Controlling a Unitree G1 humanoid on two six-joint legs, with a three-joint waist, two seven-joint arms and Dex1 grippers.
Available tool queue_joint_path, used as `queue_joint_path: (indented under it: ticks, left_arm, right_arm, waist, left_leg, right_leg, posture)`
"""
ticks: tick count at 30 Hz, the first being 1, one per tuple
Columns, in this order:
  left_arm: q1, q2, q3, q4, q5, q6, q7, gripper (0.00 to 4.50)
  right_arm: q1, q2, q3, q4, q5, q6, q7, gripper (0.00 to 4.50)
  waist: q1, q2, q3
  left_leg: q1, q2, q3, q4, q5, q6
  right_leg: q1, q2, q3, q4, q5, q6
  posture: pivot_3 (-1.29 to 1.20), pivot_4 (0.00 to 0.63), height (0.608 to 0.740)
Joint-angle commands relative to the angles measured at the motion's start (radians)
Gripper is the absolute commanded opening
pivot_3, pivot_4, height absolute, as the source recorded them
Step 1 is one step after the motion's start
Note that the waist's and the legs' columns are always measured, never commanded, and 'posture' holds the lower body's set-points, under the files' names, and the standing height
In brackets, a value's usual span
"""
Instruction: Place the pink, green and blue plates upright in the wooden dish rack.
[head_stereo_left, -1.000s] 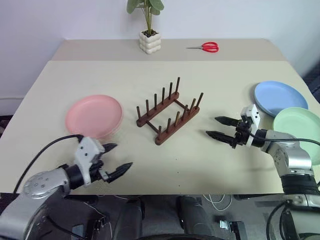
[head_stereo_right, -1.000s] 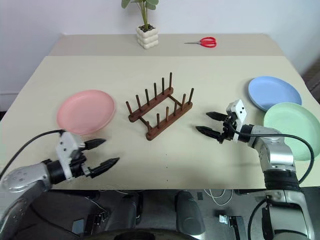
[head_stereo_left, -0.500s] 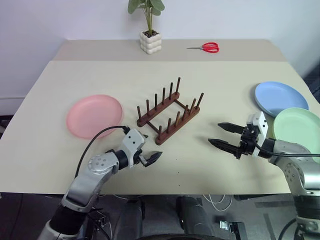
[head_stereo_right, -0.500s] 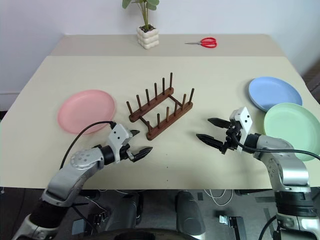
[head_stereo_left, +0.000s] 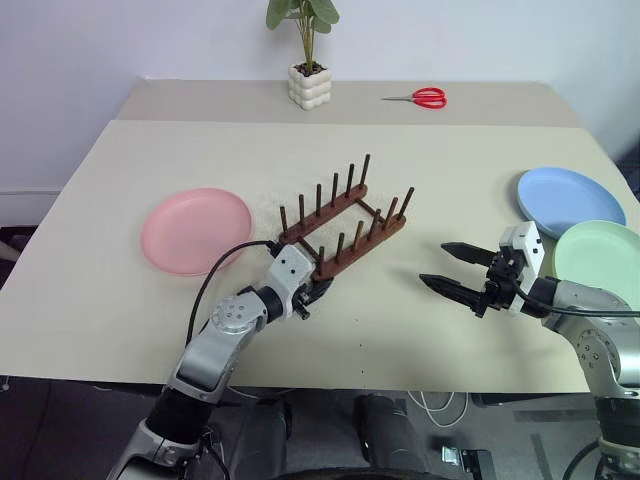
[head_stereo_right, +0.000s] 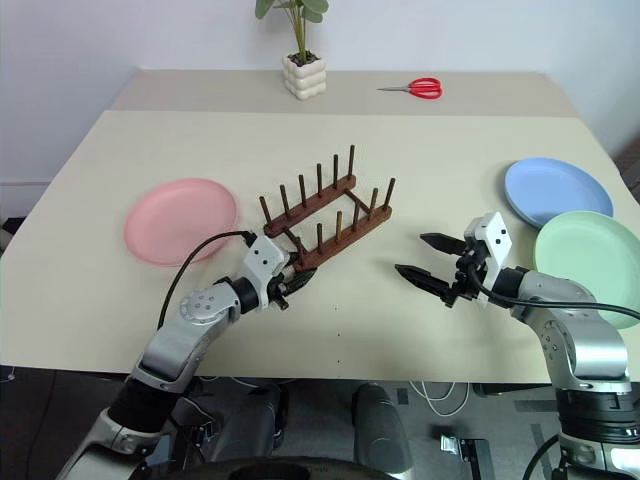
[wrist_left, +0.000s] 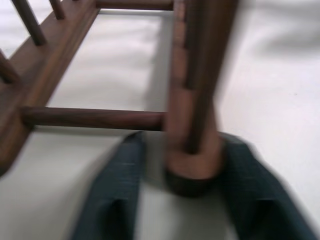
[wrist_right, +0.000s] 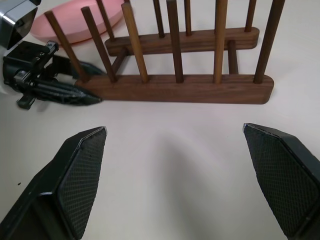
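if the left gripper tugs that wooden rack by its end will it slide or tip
Probably slide: the wooden dish rack sits low on two long rails on a smooth table. It looks light and rigid, so it may swivel, since the left gripper straddles only one rail's end.

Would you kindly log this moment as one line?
left gripper: closing on wooden dish rack end | right gripper: open, free | pink plate, blue plate, green plate: flat on table

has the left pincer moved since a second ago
Yes. The left pincer has swung in from the table's near edge, toward the wooden dish rack; its fingers now straddle the near end of the rack's right rail. The pink plate lies behind its arm.
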Motion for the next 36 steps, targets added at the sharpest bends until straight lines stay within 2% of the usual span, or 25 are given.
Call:
queue_joint_path:
  ticks: [1,7,12,16,24,32,33,36]
  left_arm:
    - [-0.010,0.016,0.004,0.031,-0.001,-0.021,-0.044,0.79]
    - [-0.160,0.062,-0.045,0.187,-0.006,-0.165,-0.265,0.79]
    - [-0.269,0.045,-0.057,0.300,-0.032,-0.243,-0.425,0.79]
    - [-0.411,-0.001,-0.070,0.496,-0.027,-0.325,-0.559,0.79]
    - [-0.541,-0.058,-0.052,0.753,0.005,-0.460,-0.630,0.79]
    - [-0.555,-0.071,-0.031,0.805,0.003,-0.464,-0.666,0.79]
    - [-0.550,-0.068,-0.023,0.801,0.004,-0.462,-0.656,1.84]
    - [-0.522,-0.049,-0.002,0.767,0.017,-0.456,-0.619,3.24]
  right_arm:
    - [0.005,-0.014,-0.014,-0.057,0.019,0.000,-0.012,4.50]
    - [0.100,-0.067,-0.044,-0.074,-0.002,-0.007,0.000,4.50]
    - [0.153,-0.065,-0.053,-0.107,0.003,-0.014,-0.018,4.50]
    - [0.229,-0.027,-0.083,-0.177,0.008,-0.018,-0.075,4.50]
    - [0.315,-0.004,-0.118,-0.241,0.019,-0.022,-0.123,4.50]
    - [0.330,-0.004,-0.124,-0.244,0.021,-0.030,-0.129,4.50]
    - [0.323,-0.006,-0.119,-0.238,0.020,-0.031,-0.128,4.50]
    - [0.302,-0.016,-0.107,-0.219,0.009,-0.037,-0.123,4.50]
  waist:
    - [0.000,0.000,0.000]
    - [0.004,0.000,0.000]
    - [-0.002,0.001,0.000]
    - [0.002,0.000,0.000]
    - [-0.005,0.000,0.000]
    - [-0.002,0.000,0.000]
    - [-0.002,0.000,0.000]
    - [-0.003,0.000,0.000]
  left_leg:
    - [0.000,0.000,0.000,0.000,0.000,0.000]
    - [0.000,0.000,0.000,0.001,0.000,0.000]
    - [-0.001,0.000,0.000,-0.001,0.000,0.000]
    - [-0.001,0.000,0.000,-0.001,0.000,0.000]
    - [-0.002,0.000,0.000,-0.001,0.000,0.000]
    - [-0.002,0.000,0.000,-0.001,0.000,0.000]
    - [-0.002,0.000,0.000,-0.001,0.000,0.000]
    - [-0.002,0.000,0.000,-0.001,0.000,0.000]
  right_leg:
    - [0.000,0.000,0.000,0.000,0.000,0.000]
    - [0.001,0.000,0.000,-0.001,0.000,-0.001]
    - [-0.001,0.000,0.000,-0.001,0.000,0.000]
    - [-0.001,0.000,-0.001,-0.001,0.000,0.000]
    - [-0.002,0.000,0.000,-0.001,0.000,0.001]
    - [-0.002,0.000,0.000,-0.001,0.000,0.001]
    - [-0.002,0.000,0.000,-0.001,0.000,0.001]
    - [-0.002,0.000,0.000,-0.001,0.000,0.002]
  posture:
    - [0.00,0.150,0.730]
    - [0.00,0.150,0.730]
    - [0.00,0.150,0.730]
    - [0.00,0.150,0.730]
    - [0.00,0.150,0.730]
    - [0.00,0.150,0.730]
    - [0.00,0.150,0.730]
    - [0.00,0.150,0.730]
